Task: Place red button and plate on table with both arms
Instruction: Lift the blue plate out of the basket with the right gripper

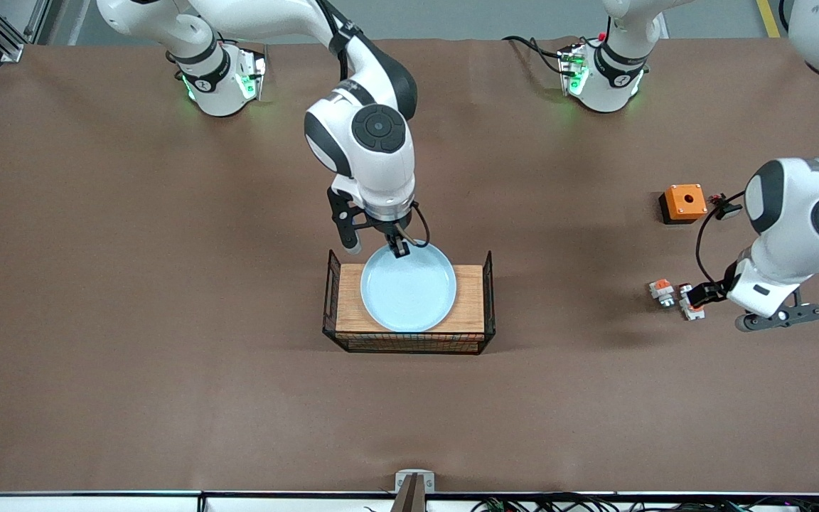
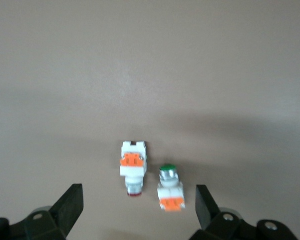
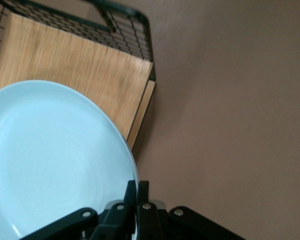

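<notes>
The pale-blue plate (image 1: 408, 288) lies on the wood top of a black wire rack. My right gripper (image 1: 399, 249) is shut on the plate's rim at the edge toward the robots. In the right wrist view its fingers (image 3: 138, 192) pinch the rim of the plate (image 3: 50, 150). The red button (image 1: 662, 290) lies on the brown table (image 1: 168, 355) toward the left arm's end. My left gripper (image 1: 697, 293) is open and empty, well above the table beside the button. In the left wrist view the red button (image 2: 133, 167) lies ahead of the open left gripper (image 2: 139, 207).
The rack (image 1: 409, 340) stands mid-table; it also shows in the right wrist view (image 3: 80, 70). A similar white-orange piece with a green cap (image 1: 690, 306) (image 2: 169, 192) lies beside the red button. An orange box with a hole (image 1: 683, 202) sits nearer the robots.
</notes>
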Tool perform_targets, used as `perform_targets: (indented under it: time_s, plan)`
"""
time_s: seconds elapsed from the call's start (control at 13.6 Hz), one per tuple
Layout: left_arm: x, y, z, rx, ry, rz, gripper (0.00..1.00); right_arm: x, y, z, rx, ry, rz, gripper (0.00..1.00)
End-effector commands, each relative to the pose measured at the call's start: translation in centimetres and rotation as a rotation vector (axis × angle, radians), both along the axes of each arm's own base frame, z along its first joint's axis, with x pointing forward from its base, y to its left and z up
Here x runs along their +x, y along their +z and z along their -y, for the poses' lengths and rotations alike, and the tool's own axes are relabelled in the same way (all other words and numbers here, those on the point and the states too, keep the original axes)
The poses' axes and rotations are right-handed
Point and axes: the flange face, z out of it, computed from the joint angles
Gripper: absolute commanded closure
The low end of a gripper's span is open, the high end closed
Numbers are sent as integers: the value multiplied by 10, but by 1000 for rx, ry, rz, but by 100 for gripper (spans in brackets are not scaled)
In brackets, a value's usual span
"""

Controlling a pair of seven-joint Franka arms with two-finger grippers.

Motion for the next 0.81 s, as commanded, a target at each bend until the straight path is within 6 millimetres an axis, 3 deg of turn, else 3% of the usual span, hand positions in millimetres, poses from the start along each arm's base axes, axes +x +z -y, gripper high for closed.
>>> perform_targets:
  time_s: [0.0,0.29,0.52,0.74]
  plan:
    - [8,55,14,1,6,5,1,-6,35,3,-45,47,-46,100]
    - [25,125,16,10,13,61,1,-23,101,45,-100,161,-137,100]
    - [28,182,15,14,30,79,1,-12,139,109,-120,277,-224,100]
    - [19,208,26,-27,39,36,1,1,167,186,-95,451,-297,100]
